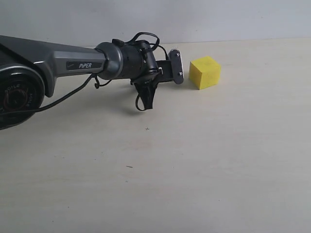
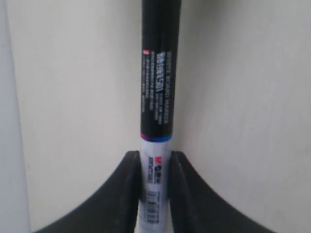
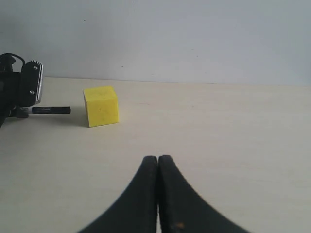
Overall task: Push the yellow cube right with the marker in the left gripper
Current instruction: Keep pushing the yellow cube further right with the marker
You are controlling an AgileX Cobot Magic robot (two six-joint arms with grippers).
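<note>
The yellow cube [image 1: 205,72] rests on the pale table, just right of my left gripper [image 1: 166,74], which reaches in from the left on its grey "PiPER" arm. That gripper [image 2: 155,165] is shut on the marker [image 2: 156,92], clamping the white barrel while the black part sticks out ahead. From the right wrist view, the marker [image 3: 51,110] lies level and points at the cube [image 3: 101,106], with a small gap between its tip and the cube's face. My right gripper [image 3: 158,161] is shut on nothing, nearer than the cube and apart from it.
The table's far edge meets a plain grey wall [image 1: 194,19] close behind the cube. Black cables [image 1: 145,99] loop down under the left wrist. Bare tabletop [image 1: 252,145] stretches right of the cube and toward the front.
</note>
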